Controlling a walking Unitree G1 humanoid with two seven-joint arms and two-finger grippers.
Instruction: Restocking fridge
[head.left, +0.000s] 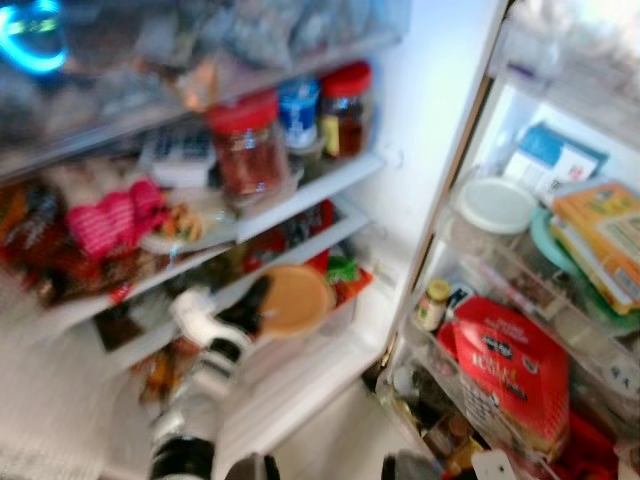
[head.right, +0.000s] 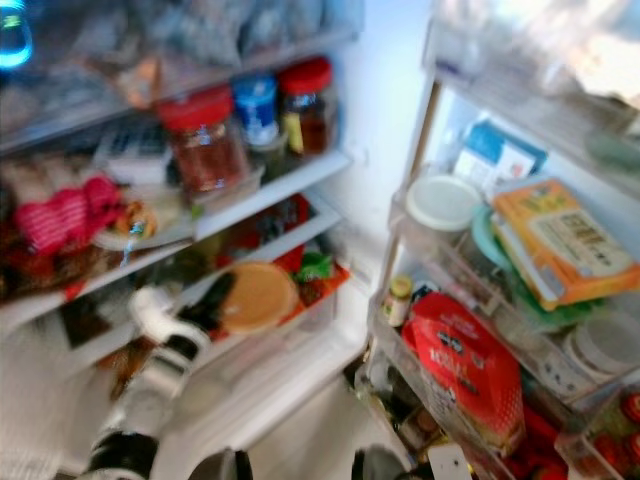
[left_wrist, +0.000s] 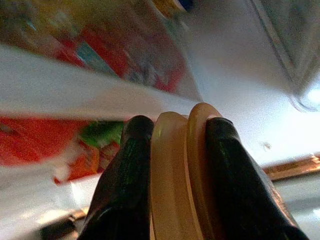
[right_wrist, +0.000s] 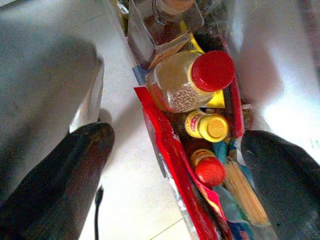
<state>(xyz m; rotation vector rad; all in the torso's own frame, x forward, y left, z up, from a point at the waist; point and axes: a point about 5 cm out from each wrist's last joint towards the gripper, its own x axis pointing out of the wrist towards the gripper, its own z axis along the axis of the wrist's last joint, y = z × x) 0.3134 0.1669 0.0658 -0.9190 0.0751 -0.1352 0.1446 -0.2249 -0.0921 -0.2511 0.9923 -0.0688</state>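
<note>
The fridge stands open before me. My left gripper (head.left: 268, 302) is shut on a flat round tan container (head.left: 296, 299), holding it on edge in front of the lower shelf (head.left: 290, 250). Along the left wrist view, two black fingers (left_wrist: 125, 185) clamp the tan container (left_wrist: 177, 175) from both sides, close to the white shelf edge (left_wrist: 75, 95). My right gripper (right_wrist: 175, 175) hangs open low beside the door, its fingers (right_wrist: 55, 185) spread above a door bin of bottles (right_wrist: 210, 70).
Red-lidded jars (head.left: 245, 145) and a blue-lidded jar (head.left: 298, 110) crowd the middle shelf. Pink packets (head.left: 112, 220) lie to their left. The door racks at right hold a red bag (head.left: 510, 370), an orange box (head.left: 600, 235) and a white-lidded tub (head.left: 495, 205).
</note>
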